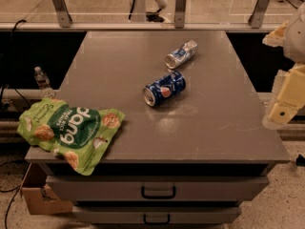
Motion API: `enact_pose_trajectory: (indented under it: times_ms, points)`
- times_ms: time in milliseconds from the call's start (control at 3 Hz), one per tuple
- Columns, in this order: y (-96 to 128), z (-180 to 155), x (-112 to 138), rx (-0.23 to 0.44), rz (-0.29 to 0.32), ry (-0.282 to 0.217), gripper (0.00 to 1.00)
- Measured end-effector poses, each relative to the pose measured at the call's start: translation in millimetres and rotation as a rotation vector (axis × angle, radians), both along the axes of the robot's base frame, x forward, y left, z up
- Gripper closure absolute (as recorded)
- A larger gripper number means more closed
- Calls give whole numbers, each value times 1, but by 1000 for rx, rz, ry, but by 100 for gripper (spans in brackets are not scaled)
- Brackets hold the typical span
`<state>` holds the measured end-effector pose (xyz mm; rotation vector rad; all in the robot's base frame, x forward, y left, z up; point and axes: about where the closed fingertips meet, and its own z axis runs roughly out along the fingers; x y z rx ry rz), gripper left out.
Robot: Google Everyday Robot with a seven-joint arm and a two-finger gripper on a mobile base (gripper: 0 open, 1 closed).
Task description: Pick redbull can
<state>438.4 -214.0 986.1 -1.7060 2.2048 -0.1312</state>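
Note:
The redbull can [181,54] is slim and silver-and-blue. It lies on its side toward the back of the grey tabletop [157,128], its open end facing front left. A fatter dark blue Pepsi can [164,88] lies on its side just in front of it. My gripper [286,101] is at the right edge of the view, off the table's right side, well to the right of and nearer than both cans. It holds nothing that I can see.
A green snack bag [71,130] hangs over the table's front left corner. A water bottle [43,81] stands left of the table. Drawers [158,191] sit under the top. A glass rail with metal posts [180,6] runs behind. A cardboard box [38,194] sits on the floor.

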Motion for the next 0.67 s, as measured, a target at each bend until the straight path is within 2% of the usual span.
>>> enact_pose_trajectory:
  times_ms: [667]
  points:
    - [-1, 4, 3, 11, 17, -13, 0]
